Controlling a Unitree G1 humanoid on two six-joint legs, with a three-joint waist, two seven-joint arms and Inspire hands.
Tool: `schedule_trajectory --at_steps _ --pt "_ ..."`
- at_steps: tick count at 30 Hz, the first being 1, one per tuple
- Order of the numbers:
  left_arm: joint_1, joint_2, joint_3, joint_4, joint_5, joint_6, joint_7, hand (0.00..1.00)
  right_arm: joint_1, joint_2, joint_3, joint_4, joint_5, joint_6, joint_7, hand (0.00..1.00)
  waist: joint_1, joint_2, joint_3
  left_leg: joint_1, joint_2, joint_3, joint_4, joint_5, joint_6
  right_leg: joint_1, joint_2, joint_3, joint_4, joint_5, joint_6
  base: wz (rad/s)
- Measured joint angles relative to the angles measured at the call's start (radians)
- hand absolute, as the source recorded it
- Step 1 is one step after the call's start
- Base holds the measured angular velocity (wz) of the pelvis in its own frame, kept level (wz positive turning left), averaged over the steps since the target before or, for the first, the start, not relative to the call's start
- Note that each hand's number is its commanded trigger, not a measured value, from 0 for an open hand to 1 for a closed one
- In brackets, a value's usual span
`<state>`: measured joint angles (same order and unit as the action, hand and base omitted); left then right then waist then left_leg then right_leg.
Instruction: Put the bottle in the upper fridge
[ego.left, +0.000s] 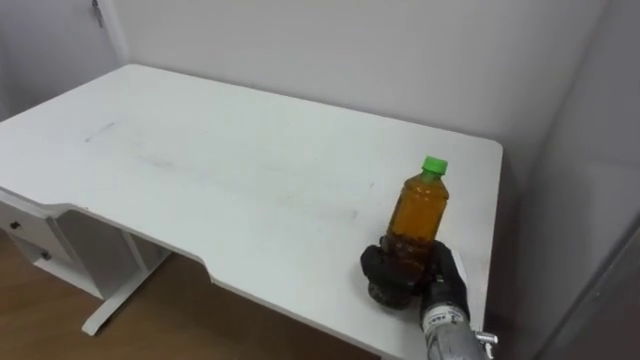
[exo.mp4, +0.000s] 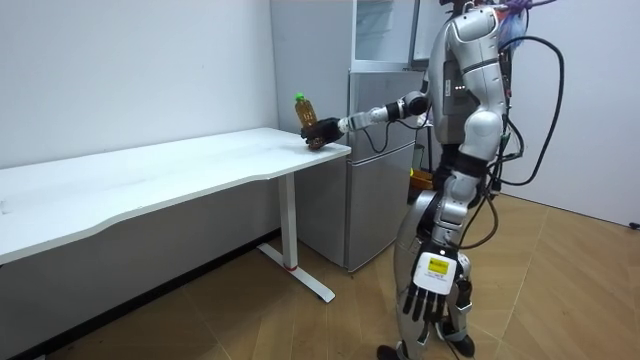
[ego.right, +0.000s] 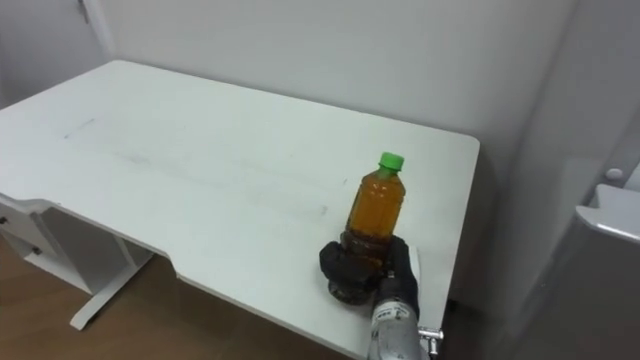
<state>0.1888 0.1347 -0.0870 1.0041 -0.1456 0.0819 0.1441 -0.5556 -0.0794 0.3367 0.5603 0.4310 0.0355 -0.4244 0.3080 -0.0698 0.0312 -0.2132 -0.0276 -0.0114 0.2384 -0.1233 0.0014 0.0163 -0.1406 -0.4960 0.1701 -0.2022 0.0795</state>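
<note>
An amber bottle (ego.left: 420, 211) (ego.right: 377, 210) with a green cap stands upright near the right end of the white table (ego.left: 200, 160). My right hand (ego.left: 402, 272) (ego.right: 357, 268) has its dark fingers curled round the bottle's lower part, the arm reaching in from the lower right. In the room view the bottle (exo.mp4: 305, 110) sits in that hand (exo.mp4: 322, 133) at the table's corner, next to the grey fridge (exo.mp4: 375, 160). My left hand (exo.mp4: 432, 290) hangs at my side with straight fingers.
The fridge's upper compartment (exo.mp4: 385, 30) stands above the lower door, just beyond the table's end. A white wall runs behind the table. A table leg (ego.left: 115, 295) and wooden floor show below the front edge.
</note>
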Motion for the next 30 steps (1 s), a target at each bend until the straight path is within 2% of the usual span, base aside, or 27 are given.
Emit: schedule_trajectory --at_steps 3,5,8,11,16,19,22,23,30 --pt "0.002 0.000 0.006 0.000 0.002 0.000 -0.004 0.00 0.011 -0.001 0.015 -0.061 0.000 0.012 0.033 1.00 0.000 0.000 -0.0020 0.012 0.000 0.002 -0.002 0.000 0.000 0.004 -0.001 0.004 -0.001 0.000 0.000 -0.02" --pt "0.007 0.001 0.009 0.000 0.003 0.000 -0.007 0.00 0.015 -0.003 0.015 -0.096 -0.002 0.012 0.051 1.00 -0.001 -0.001 -0.0068 0.021 0.001 0.003 -0.003 0.000 0.000 0.011 0.000 0.005 -0.001 0.000 0.000 0.00" --pt "0.019 0.001 0.015 -0.001 0.008 -0.001 -0.008 0.00 0.044 -0.016 0.015 -0.193 -0.014 0.012 0.080 1.00 -0.007 -0.001 -0.0101 0.036 0.002 0.007 -0.005 0.000 0.000 0.025 0.001 0.028 -0.002 0.000 0.000 -0.05" --pt "0.018 0.001 0.017 0.004 0.007 -0.001 -0.001 0.00 0.076 -0.032 0.015 -0.259 -0.012 0.012 0.102 1.00 -0.019 -0.001 -0.0104 0.059 0.002 0.013 -0.006 0.000 0.000 0.052 0.001 0.028 -0.003 0.000 0.000 -0.01" --pt "0.014 0.007 0.017 0.011 0.002 -0.003 -0.003 0.00 0.136 -0.039 0.014 -0.400 -0.051 0.012 0.134 1.00 -0.060 0.004 -0.0130 0.071 0.008 0.026 -0.007 0.000 0.000 0.060 0.003 0.032 -0.001 0.004 -0.006 -0.08" --pt "0.015 0.008 0.025 0.014 0.002 -0.003 -0.014 0.00 0.151 -0.042 0.014 -0.456 -0.058 0.012 0.156 1.00 -0.062 0.008 -0.0152 0.087 0.015 0.043 -0.011 0.000 0.000 0.065 0.005 0.050 0.000 0.006 -0.010 -0.18" --pt "0.018 0.007 0.028 0.020 0.002 -0.003 -0.030 0.00 0.151 -0.046 0.013 -0.495 -0.087 0.013 0.168 1.00 -0.064 0.016 -0.0253 0.098 0.015 0.049 -0.015 0.001 0.001 0.070 0.005 0.057 0.001 0.007 -0.010 -0.08" --pt "0.018 0.007 0.036 0.020 0.002 -0.003 -0.036 0.00 0.151 -0.050 0.012 -0.521 -0.092 0.013 0.181 1.00 -0.066 0.018 -0.0262 0.101 0.015 0.051 -0.017 0.002 0.001 0.072 0.005 0.059 0.001 0.007 -0.010 -0.04" --pt "0.017 0.000 0.089 0.035 0.000 -0.003 -0.046 0.00 0.151 -0.077 -0.008 -0.629 -0.157 0.032 0.251 1.00 -0.088 0.016 -0.0269 0.131 0.015 0.056 -0.030 0.002 0.001 0.092 0.004 0.069 -0.001 0.008 -0.009 -0.02"
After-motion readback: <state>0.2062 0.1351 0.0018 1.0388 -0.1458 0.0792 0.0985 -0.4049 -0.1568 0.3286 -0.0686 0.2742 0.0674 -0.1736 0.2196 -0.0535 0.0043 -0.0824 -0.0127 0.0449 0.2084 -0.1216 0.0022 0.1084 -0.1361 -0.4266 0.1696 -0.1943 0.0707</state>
